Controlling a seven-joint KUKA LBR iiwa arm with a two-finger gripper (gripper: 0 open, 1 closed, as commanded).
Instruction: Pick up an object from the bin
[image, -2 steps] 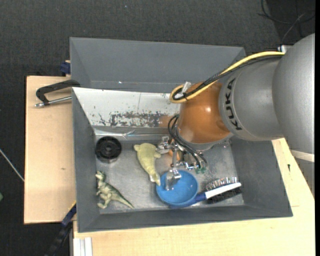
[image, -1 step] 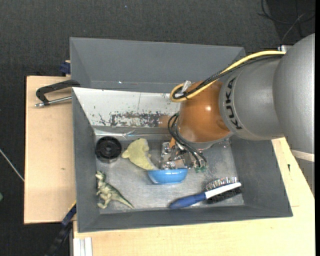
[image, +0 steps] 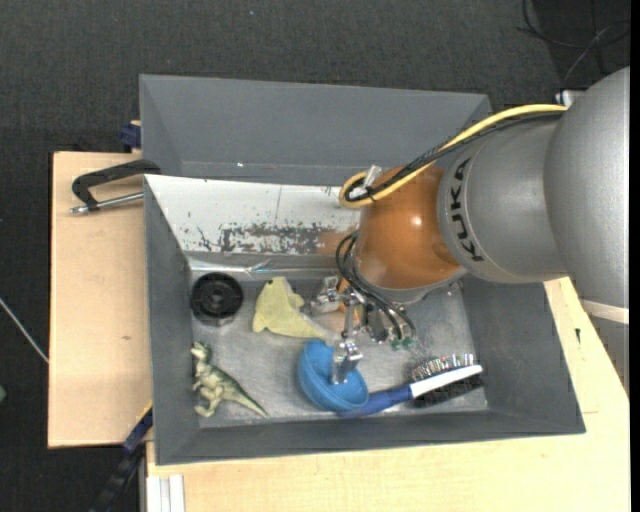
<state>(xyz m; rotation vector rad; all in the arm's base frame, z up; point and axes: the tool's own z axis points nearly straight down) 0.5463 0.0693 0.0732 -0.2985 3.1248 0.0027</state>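
Blue brush (image: 315, 382) lies at the front of the bin (image: 170, 330), a blue bowl right under the end effector (image: 347, 368); clenched or released, I cannot tell.

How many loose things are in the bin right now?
5: a black disc at the left, a yellow lump beside it, a green dinosaur lower left, a blue brush at the front, a blue bowl under the hand. The arm may hide more.
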